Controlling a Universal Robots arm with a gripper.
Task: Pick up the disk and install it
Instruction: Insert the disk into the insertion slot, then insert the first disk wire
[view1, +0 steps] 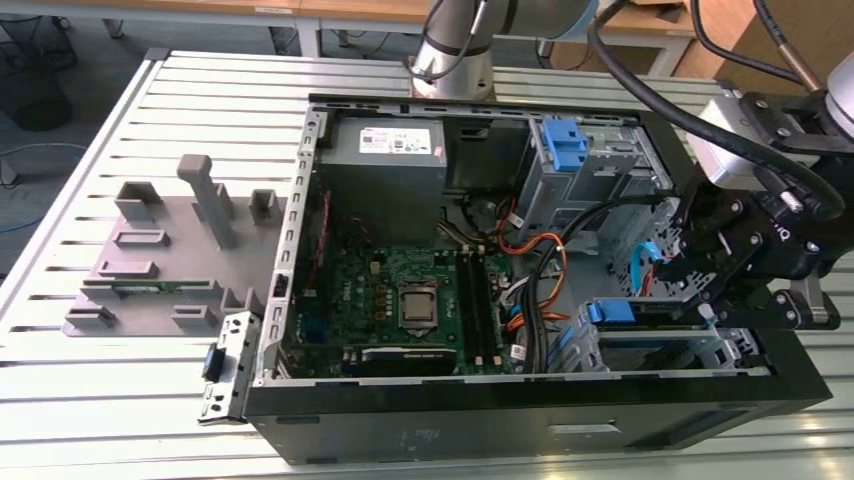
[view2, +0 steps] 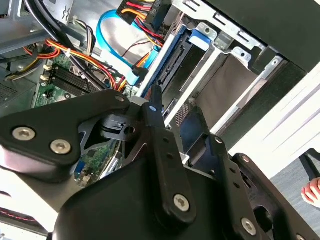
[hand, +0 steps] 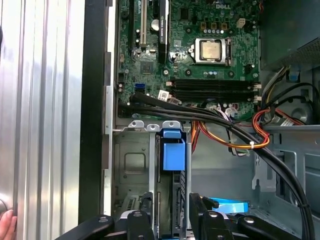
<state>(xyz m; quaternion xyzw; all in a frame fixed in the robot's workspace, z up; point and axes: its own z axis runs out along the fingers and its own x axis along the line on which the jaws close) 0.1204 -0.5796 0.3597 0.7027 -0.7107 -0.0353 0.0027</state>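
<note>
From the exterior view's left: the grey stand (view1: 160, 250) stood beside the open computer case (view1: 534, 415). At the right, the gripper (hand: 171, 210) straddled the disk (hand: 175, 187), which sat edge-on in the drive cage (hand: 131, 165) — whether the claw clamped it could not be told. Installation appeared to be in hand; seating would call for travel square to the cage walls.

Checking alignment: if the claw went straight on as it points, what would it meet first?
Most likely the disk, standing edge-on in the drive cage right ahead of the claw; depth unclear.
</note>
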